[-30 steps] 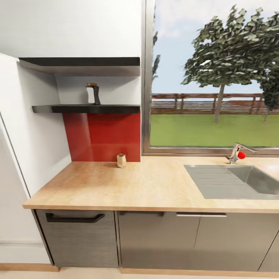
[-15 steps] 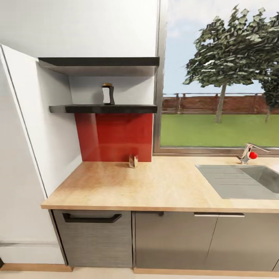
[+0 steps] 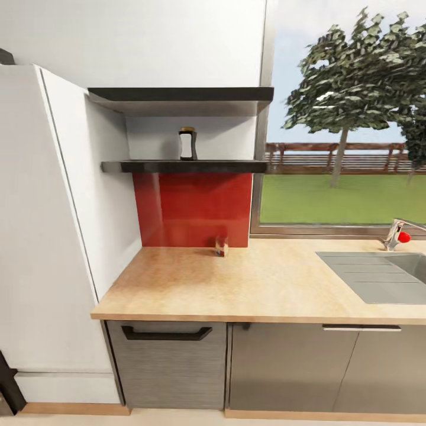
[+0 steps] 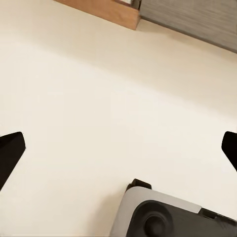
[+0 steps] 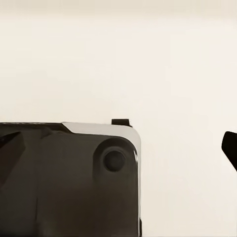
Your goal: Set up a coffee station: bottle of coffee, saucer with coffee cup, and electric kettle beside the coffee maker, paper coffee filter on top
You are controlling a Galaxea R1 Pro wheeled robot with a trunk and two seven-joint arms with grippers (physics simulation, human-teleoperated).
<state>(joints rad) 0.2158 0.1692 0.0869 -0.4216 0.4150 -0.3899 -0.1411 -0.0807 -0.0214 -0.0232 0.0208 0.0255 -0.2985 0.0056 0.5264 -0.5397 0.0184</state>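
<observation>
The bottle of coffee (image 3: pixel 187 144), dark with a white label and a brown cap, stands upright on the lower black shelf (image 3: pixel 184 167) above the red backsplash. Below it, a small tan object (image 3: pixel 221 246) stands at the back of the wooden countertop (image 3: pixel 236 284); I cannot tell what it is. In the left wrist view my left gripper (image 4: pixel 118 148) is open, its dark fingertips (image 4: pixel 10 153) spread wide over pale floor. My right gripper (image 5: pixel 118 148) is open too, over the floor and part of my own base (image 5: pixel 69 177).
A steel sink (image 3: pixel 378 275) with a red-knobbed faucet (image 3: pixel 399 234) sits at the counter's right. A tall white cabinet (image 3: pixel 47 236) borders the counter on the left. Grey cabinet fronts (image 3: pixel 171 361) run beneath, and a wooden plinth (image 4: pixel 98 10) lines the floor.
The whole head picture has slid to the right, so the camera has moved or turned left. The bottle and the small object stay where they were on the shelf and counter.
</observation>
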